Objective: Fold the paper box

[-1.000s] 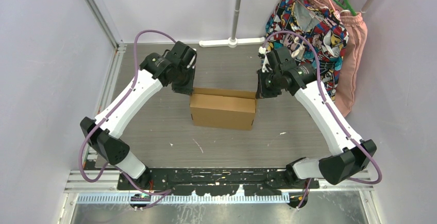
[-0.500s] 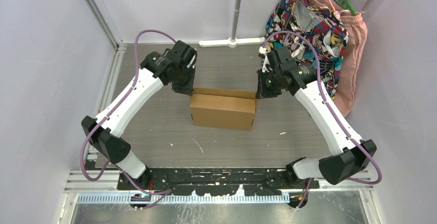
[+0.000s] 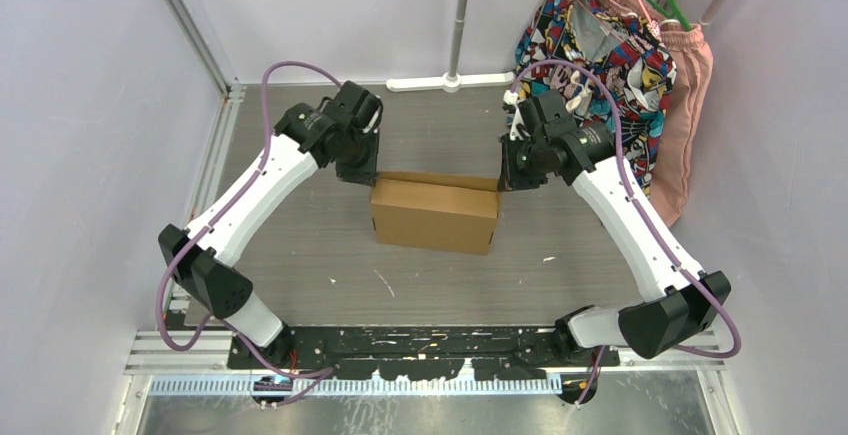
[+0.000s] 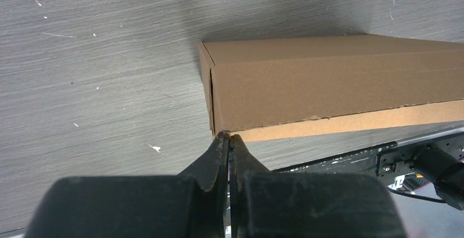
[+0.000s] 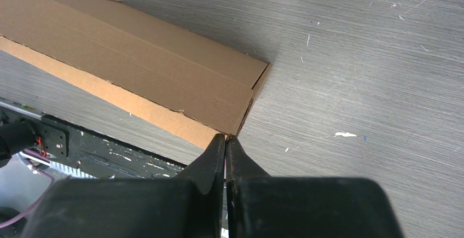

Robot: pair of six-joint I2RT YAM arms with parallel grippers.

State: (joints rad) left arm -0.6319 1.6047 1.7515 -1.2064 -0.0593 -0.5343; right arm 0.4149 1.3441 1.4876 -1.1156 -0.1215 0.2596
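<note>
The paper box [image 3: 435, 217] is a plain brown cardboard shape, with a long flap still up along its far edge, in the middle of the grey table. In the top view my left gripper [image 3: 362, 170] sits at its far left corner and my right gripper [image 3: 505, 180] at its far right corner. In the left wrist view the left gripper [image 4: 229, 135] is shut, its tips touching the corner of the paper box [image 4: 328, 79]. The right wrist view is similar: the right gripper [image 5: 225, 136] is shut, its tips against the corner of the paper box [image 5: 137, 68]. Neither gripper holds anything between its fingers.
Colourful and pink clothes [image 3: 610, 45] hang at the back right, close behind the right arm. A white pole base [image 3: 450, 82] lies along the back edge. The black mounting rail [image 3: 420, 340] runs along the near edge, and purple walls close in both sides.
The box has shifted very slightly to the right, along with the left gripper. Both grippers stay shut at its far corners.
</note>
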